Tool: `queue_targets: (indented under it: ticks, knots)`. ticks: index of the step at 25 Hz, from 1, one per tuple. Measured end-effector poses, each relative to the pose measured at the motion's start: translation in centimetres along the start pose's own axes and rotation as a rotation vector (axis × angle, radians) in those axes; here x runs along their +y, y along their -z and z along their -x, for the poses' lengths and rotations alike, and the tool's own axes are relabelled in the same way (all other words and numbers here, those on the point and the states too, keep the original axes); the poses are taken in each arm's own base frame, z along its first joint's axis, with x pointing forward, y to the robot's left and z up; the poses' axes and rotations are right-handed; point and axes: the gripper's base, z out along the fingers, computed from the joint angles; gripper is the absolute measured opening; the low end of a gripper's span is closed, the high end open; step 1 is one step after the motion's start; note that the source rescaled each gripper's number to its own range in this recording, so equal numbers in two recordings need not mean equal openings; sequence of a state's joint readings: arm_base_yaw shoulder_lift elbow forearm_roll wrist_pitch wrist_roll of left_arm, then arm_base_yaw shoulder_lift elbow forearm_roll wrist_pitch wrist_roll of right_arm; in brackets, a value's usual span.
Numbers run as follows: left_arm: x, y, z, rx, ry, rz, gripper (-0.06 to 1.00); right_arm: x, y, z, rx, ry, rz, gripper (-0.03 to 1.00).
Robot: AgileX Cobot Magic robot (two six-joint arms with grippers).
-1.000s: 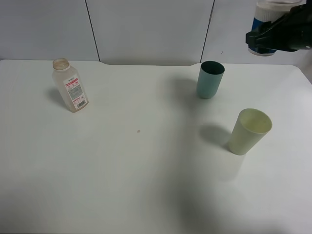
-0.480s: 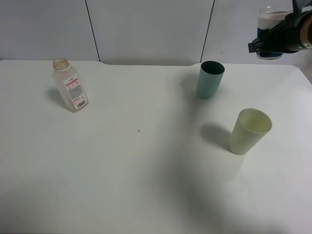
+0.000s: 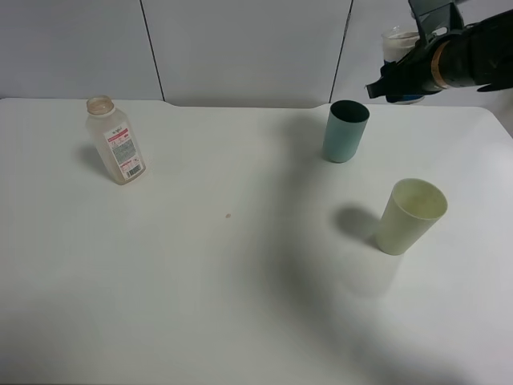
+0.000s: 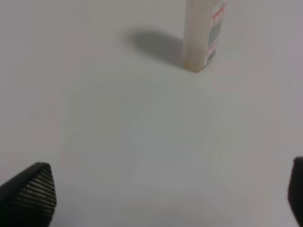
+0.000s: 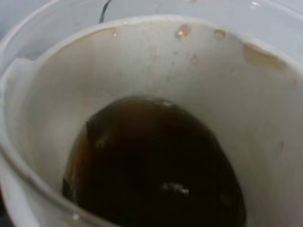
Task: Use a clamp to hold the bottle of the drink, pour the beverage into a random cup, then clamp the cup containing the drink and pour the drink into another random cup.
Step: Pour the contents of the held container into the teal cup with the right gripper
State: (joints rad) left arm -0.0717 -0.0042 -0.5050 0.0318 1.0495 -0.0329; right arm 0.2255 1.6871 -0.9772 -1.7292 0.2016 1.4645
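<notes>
The left hand hangs high over the worktop, fingers wide apart and holding nothing. A pale green cup stands nearest on the right. Farther back are the uncapped bottle, upright at the left, and a teal cup. Beyond that cup, the raised right hand is clamped on a white cup holding dark drink.
</notes>
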Motion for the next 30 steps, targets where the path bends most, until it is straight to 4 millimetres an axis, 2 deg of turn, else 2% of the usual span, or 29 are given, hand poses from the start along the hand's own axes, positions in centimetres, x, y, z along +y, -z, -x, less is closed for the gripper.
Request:
queue_targets:
  ticks: [7,15,24,30]
  knots:
    - [0.0,0.0,0.0,0.000,0.000,0.000,1.00,0.2,-0.1,0.7,-0.012,0.108,-0.046,0.03]
    - [0.0,0.0,0.0,0.000,0.000,0.000,1.00,1.8,-1.0,1.2,-0.006,0.258,-0.070,0.03]
    - [0.0,0.0,0.0,0.000,0.000,0.000,1.00,1.7,-0.8,1.3,0.016,0.474,-0.133,0.03]
    - [0.0,0.0,0.0,0.000,0.000,0.000,1.00,1.6,-1.4,0.9,0.049,0.503,-0.167,0.03]
